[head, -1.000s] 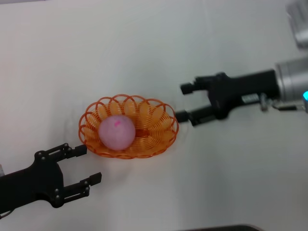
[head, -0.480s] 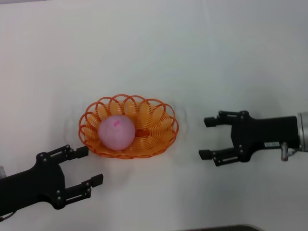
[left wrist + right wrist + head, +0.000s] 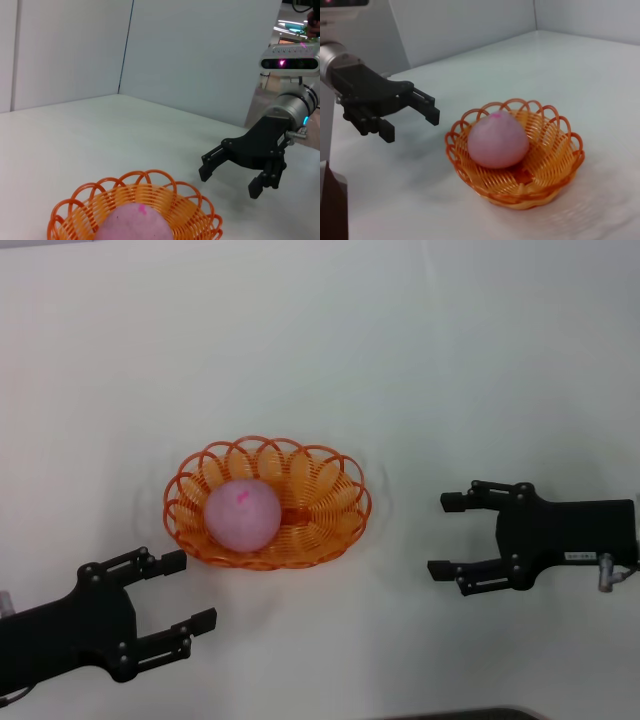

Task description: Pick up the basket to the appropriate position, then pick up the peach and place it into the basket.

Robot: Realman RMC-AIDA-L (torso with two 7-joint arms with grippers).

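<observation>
The orange wire basket (image 3: 330, 502) sits on the white table, left of centre. The pink peach (image 3: 242, 514) lies inside it, toward its left side. Both also show in the left wrist view, basket (image 3: 190, 210) and peach (image 3: 132, 225), and in the right wrist view, basket (image 3: 555, 160) and peach (image 3: 497, 140). My left gripper (image 3: 188, 590) is open and empty, in front of and to the left of the basket. My right gripper (image 3: 446, 535) is open and empty, to the right of the basket and apart from it.
The white table (image 3: 400, 360) stretches bare behind and around the basket. White walls stand at the table's far side in the left wrist view (image 3: 200, 55). The table's dark front edge (image 3: 450, 714) shows at the bottom.
My right gripper has drawn back to the right and toward the front, away from the basket. My left gripper has moved slightly toward the front. Basket and peach have not moved.
</observation>
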